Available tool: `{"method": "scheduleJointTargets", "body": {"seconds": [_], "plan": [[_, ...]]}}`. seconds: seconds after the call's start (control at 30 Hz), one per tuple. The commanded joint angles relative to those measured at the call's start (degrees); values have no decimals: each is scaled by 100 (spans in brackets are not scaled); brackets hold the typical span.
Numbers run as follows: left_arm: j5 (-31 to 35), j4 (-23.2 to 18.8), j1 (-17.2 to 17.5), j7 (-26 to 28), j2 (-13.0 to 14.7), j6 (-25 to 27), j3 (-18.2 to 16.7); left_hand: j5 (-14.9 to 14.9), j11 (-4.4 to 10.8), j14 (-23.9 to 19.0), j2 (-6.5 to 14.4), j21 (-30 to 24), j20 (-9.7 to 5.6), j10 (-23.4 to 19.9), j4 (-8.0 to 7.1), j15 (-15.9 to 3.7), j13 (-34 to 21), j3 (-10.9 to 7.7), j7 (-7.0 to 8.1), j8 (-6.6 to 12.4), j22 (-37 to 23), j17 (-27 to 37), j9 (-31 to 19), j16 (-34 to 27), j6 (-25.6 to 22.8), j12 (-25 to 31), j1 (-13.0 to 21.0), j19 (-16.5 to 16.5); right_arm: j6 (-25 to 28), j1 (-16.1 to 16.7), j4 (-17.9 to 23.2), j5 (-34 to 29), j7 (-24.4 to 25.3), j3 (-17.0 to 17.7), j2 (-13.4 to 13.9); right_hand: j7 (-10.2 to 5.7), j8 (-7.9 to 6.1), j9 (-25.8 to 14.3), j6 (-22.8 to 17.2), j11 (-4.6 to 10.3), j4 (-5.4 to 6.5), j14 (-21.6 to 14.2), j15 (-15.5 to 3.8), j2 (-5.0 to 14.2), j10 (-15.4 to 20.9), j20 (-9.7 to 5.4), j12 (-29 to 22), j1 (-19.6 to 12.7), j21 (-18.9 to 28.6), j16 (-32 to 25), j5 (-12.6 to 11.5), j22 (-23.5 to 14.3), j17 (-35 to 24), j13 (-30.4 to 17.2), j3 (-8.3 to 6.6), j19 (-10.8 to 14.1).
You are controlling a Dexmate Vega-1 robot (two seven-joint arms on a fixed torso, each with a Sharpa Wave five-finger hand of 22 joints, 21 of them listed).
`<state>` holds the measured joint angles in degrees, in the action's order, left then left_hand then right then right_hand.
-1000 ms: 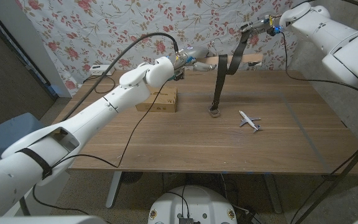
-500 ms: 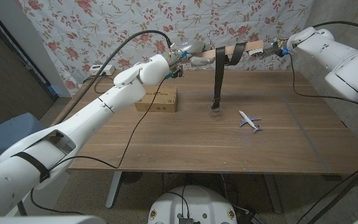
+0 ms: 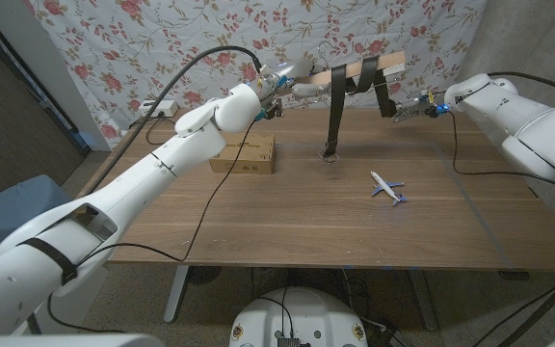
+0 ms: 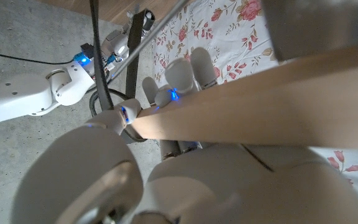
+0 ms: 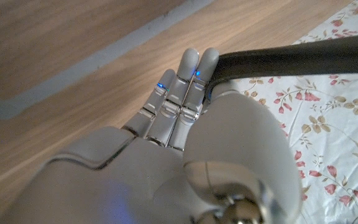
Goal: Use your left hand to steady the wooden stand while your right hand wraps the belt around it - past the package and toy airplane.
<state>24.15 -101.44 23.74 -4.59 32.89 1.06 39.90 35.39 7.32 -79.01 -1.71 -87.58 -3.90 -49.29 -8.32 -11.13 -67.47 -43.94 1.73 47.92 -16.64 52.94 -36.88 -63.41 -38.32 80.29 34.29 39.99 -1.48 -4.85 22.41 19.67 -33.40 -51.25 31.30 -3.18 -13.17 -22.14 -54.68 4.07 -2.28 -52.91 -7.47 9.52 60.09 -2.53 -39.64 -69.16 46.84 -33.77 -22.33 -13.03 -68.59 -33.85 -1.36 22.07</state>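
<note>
Head view, left hand (image 3: 297, 79) grasping wooden stand (image 3: 362, 69), its fingers partly hidden, right hand (image 3: 414, 106) pinching belt (image 3: 336, 106), stand bar partly obscured by belt.

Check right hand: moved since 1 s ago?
Yes. The right hand, gripping the belt, has dropped from above the wooden stand to below its bar, nearer the table.
</note>
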Motion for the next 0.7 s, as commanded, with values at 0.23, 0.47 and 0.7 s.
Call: {"method": "scheduleJointTargets", "body": {"seconds": [0.23,0.47,0.7], "plan": [[102,339,-295,19,-170,163,208,-16,21,-39,31,-50,-339,-36,-99,-23,-385,-145,8,48,-16,39,4,-49,39,994,-16,12,-663,2461,2450,1030,-1296,1565,1218,3,-49,-93,-746,-36,17,-23,-471,14,11,-316,-36,-69,69,-57,2,1,-43,-53,-4,-11],[92,529,-429,-6,-255,209,289,-22,12,-24,38,-52,-335,-38,-99,-14,-385,-143,2,55,-16,15,18,-24,44,996,-18,12,-518,3681,3806,1546,-895,2198,1849,16,-42,-117,-741,-38,21,-12,-470,11,18,-316,-36,-91,91,-63,8,7,-49,-65,1,-28],[89,813,-615,-14,-398,171,421,-28,33,-29,39,-53,-331,-32,-97,-18,-385,-141,-9,72,-13,23,21,-29,36,994,-19,17,-431,4495,4759,1881,-947,2537,2336,22,-37,-138,-746,-66,34,-14,-468,9,20,-307,-31,-98,109,-82,16,13,-61,-71,13,-60]]}}
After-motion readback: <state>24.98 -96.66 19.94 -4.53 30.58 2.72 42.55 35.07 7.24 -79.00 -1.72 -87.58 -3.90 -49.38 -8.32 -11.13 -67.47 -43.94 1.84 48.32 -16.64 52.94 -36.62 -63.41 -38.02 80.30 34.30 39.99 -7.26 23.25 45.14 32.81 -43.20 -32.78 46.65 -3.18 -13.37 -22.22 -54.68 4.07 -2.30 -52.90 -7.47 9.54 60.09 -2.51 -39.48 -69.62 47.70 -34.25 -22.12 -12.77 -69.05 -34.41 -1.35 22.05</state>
